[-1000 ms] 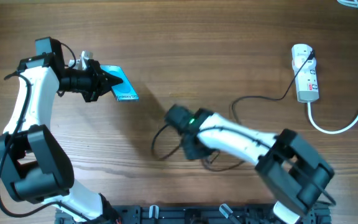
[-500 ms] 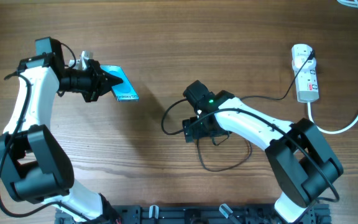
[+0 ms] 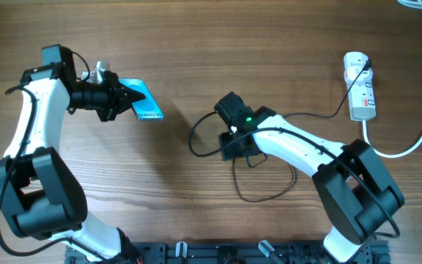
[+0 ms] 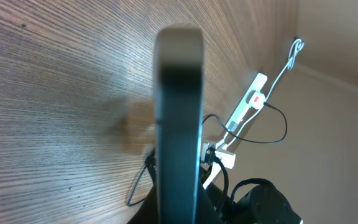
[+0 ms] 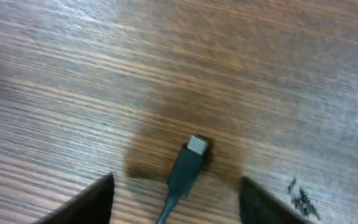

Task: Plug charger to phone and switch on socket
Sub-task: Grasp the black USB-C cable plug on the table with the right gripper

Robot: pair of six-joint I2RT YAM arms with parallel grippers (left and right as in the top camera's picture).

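Overhead and wrist views. The left gripper (image 3: pixel 125 99) is clenched on the phone (image 3: pixel 146 107), its long axis roughly level and its free end turned toward the right arm. The right gripper (image 3: pixel 233 145) hovers at mid-counter over the charger (image 3: pixel 194 138). The plug tip (image 5: pixel 196 144) shows between the fingers (image 5: pixel 98 198), which stand apart. They do not yet grip the cable. The phone lies well apart to the left of the plug, so the tip would likely travel leftward along the phone's axis. The socket (image 3: pixel 361 86) rests on the counter (image 3: pixel 269 44) at far right, nearer the right arm.
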